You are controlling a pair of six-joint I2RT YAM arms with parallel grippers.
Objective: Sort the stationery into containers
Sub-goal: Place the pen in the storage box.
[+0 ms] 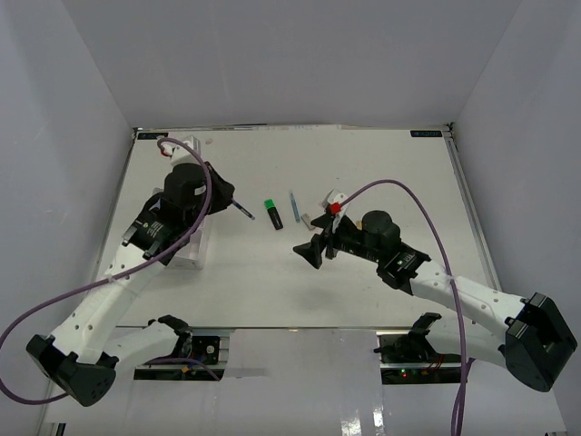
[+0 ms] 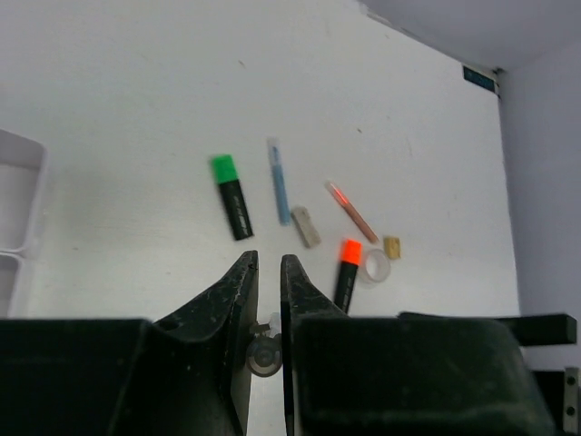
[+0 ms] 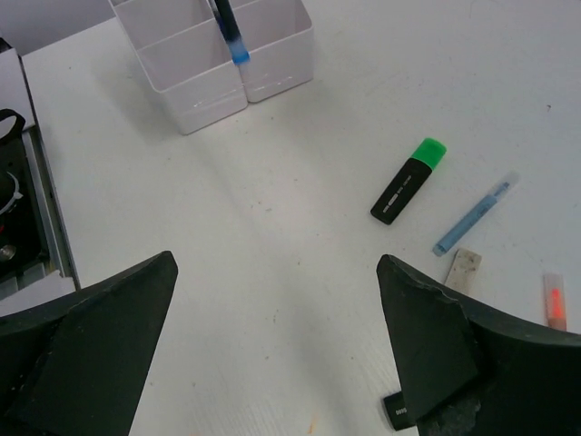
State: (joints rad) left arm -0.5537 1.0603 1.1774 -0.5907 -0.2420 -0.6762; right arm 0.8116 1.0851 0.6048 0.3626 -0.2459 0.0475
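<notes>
- White tabletop (image 1: 381, 173) boxed in by three plain grey walls; two arms reach over it from the near edge.
- One white organizer tray (image 3: 195, 100) sits at the left side, largely under the left arm in the top view. Several divided compartments show, but I cannot tell how many there are.
- Left gripper (image 2: 266, 259) hangs just right of the tray, above bare table. Its jaws are pressed almost together on one thin dark pen with a blue tip (image 1: 242, 211), which sticks out toward the middle of the table.
- One green-capped highlighter (image 2: 231, 195) lies flat next, black body, well apart from the tray.
- One blue pen (image 2: 279, 182) lies just right of it, roughly parallel.
- One small grey block (image 2: 306, 225) rests by the near end of the blue pen. Whether they touch I cannot tell.
- One thin pink pen (image 2: 352, 211) lies at a slant further right.
- One orange-capped highlighter (image 2: 346, 272) lies near the pink pen, partly hidden by the right arm in the top view.
- One clear tape roll (image 2: 375, 266) lies flat just beside the orange cap.
- One small tan block (image 2: 392, 246) sits just beyond the roll.
- Right gripper (image 3: 272, 363) hovers over open table near the highlighters, its fingers spread wide with nothing between them.
- Counted on the table: two highlighters, two pens, two blocks and one tape roll. A third pen is in the left gripper.
</notes>
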